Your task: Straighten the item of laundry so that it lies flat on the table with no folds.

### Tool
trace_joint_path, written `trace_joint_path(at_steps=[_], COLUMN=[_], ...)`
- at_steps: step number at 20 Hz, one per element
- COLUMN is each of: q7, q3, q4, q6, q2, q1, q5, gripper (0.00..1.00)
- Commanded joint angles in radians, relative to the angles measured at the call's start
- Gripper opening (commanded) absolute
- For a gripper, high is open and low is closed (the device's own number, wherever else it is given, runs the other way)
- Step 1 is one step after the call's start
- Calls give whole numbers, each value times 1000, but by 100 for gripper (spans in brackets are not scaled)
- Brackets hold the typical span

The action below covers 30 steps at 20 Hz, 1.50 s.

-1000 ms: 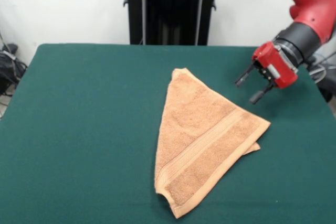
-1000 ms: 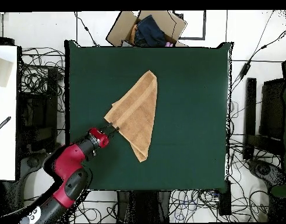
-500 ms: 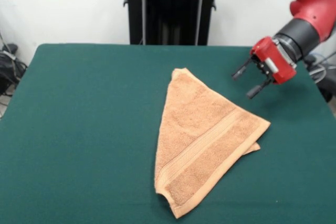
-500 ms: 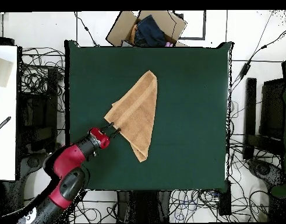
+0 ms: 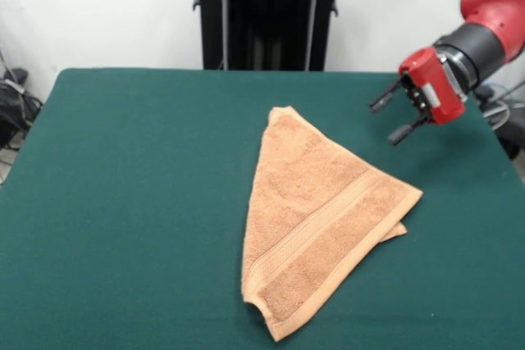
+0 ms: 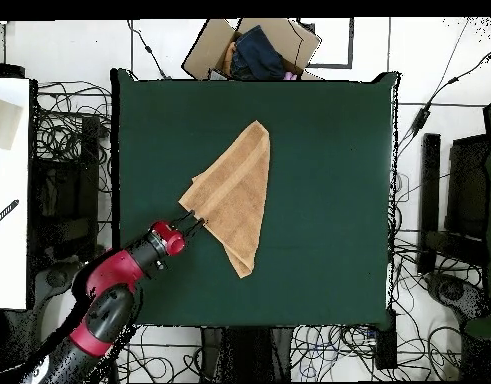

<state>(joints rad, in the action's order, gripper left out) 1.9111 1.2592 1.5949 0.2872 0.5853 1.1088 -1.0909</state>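
Note:
The item of laundry is a light orange-tan towel folded over into a triangle on the dark green table. One point reaches toward the far side and a woven band runs across the lower half. A corner of the under layer peeks out at its right. In the overhead view the towel lies left of the middle of the table. My gripper hangs in the air to the right of the towel's far point, open and holding nothing. Seen from overhead, the gripper sits just off the towel's left corner.
A cardboard box with dark cloth in it stands beyond the table's top edge in the overhead view. Cables lie on the floor round the table. A black stand rises behind the far edge.
The gripper has drawn up in the front view, away from the towel. The towel has not moved.

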Motion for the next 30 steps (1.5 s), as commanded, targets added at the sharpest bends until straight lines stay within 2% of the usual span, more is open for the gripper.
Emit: trace_joint_path(at_steps=[1, 11, 13, 17, 30], q7=[243, 194, 207, 269, 272], q3=[-24, -13, 4, 22, 2], q4=[-176, -191, -203, -220, -211], q6=[126, 141, 191, 245, 220], q2=[15, 19, 21, 27, -1], q1=[-34, -35, -30, -22, -24], q5=[77, 173, 193, 200, 216], gripper=[100, 100, 100, 100, 100])
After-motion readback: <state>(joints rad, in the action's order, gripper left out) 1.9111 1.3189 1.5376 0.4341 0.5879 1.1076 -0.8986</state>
